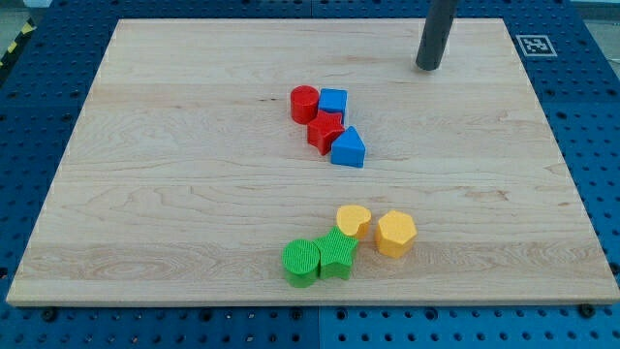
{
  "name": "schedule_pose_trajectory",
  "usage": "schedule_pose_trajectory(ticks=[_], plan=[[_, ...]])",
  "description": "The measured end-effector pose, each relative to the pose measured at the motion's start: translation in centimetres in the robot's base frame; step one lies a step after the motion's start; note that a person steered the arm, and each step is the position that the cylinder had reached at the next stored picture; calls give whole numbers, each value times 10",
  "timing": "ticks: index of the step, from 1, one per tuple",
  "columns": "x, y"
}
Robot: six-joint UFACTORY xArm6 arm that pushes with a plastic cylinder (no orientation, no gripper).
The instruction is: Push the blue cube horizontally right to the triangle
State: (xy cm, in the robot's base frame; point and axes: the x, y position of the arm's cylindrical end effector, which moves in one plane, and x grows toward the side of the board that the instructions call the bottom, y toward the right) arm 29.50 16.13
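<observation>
The blue cube (333, 102) sits near the board's middle, touching a red cylinder (304, 103) on its left and a red star-shaped block (325, 132) below it. The blue triangle (349, 148) lies just below and right of the cube, against the red star. My tip (428, 67) rests on the board near the view's top right, well above and to the right of the blue cube, apart from every block.
Toward the view's bottom are a yellow heart (354, 220), a yellow hexagon (396, 234), a green star (337, 254) and a green cylinder (301, 263). The wooden board (145, 194) lies on a blue pegboard; a marker tag (534, 45) sits at its top right corner.
</observation>
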Motion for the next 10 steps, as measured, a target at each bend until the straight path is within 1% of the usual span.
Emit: schedule_pose_trajectory(ticks=[3, 5, 6, 7, 10], plan=[[7, -6], [13, -104], [32, -146], [53, -159], [82, -170]])
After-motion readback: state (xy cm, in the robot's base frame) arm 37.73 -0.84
